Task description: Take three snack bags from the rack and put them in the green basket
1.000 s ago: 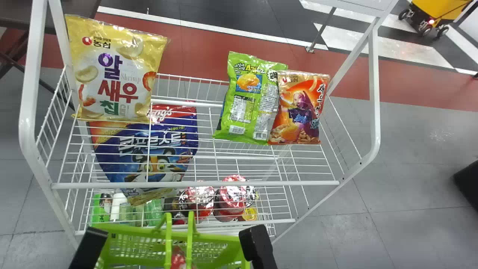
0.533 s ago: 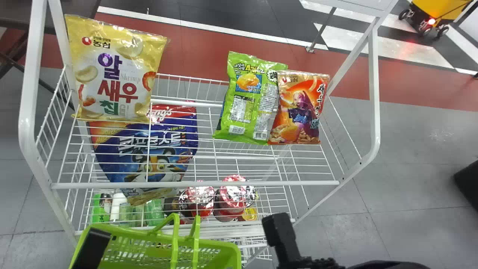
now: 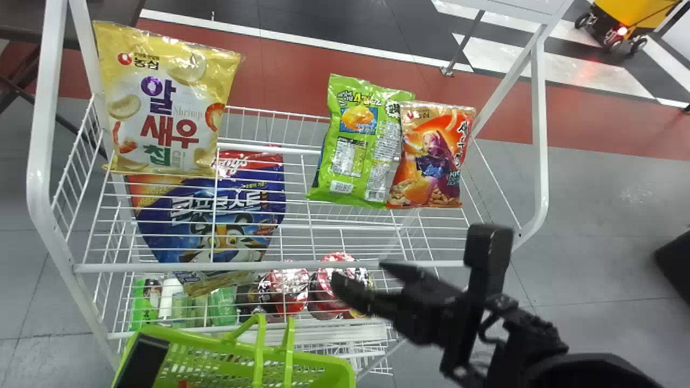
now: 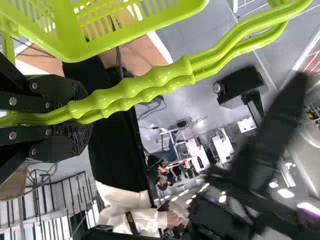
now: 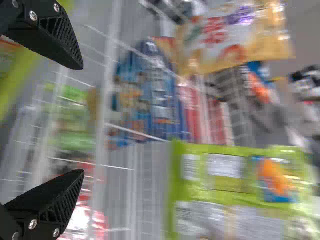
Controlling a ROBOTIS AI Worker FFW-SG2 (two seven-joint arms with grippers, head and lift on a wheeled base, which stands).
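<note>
Low on the left in the head view, my left gripper is beside the green basket; in the left wrist view that gripper is shut on the basket's handles. My right gripper stands open at the rack's front rail, below the snack bags; its wrist view shows nothing between the spread fingers of the gripper. On the rack's top shelf are a yellow bag at left, and a green bag touching an orange bag at right. Something reddish shows inside the basket.
White wire rack with side posts. Its lower shelf holds a blue cereal bag, red-lidded cups and green bottles. A yellow wheeled machine stands on the floor behind.
My right gripper has swung away from the basket, rightward and up toward the rack, and its fingers have come into the head view. The basket has shifted slightly. The shelf bags have not moved.
</note>
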